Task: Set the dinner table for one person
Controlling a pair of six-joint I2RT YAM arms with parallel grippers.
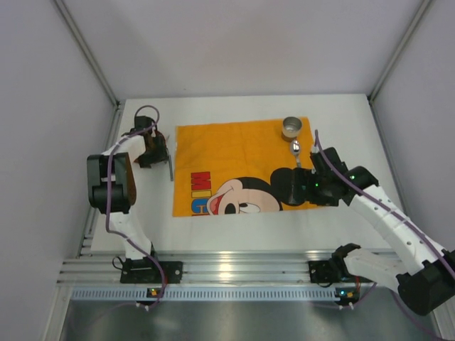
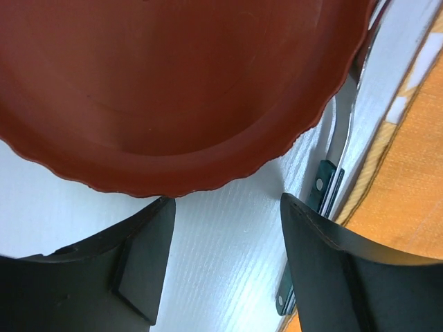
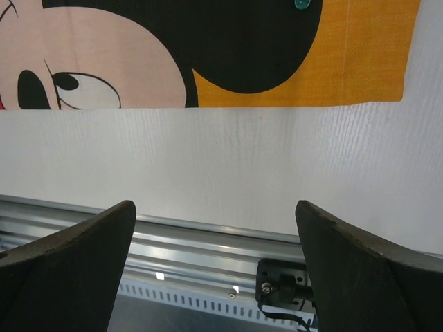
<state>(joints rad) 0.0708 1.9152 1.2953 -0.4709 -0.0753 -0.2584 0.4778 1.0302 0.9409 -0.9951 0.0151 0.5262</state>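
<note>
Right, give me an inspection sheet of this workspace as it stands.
Surface: white table, with an orange cartoon cloth spread flat on it.
Job's things: metal cup and spoon at the cloth's far right corner; red-brown plate on the table beside the cloth; utensil between plate and cloth.
Clutter: nothing seen.
Claws: left claw open, just short of the plate's rim; right claw open, empty, over the cloth's near edge.
Cables: purple cable along each arm.
Surroundings: white walls; metal rail at the near edge.
</note>
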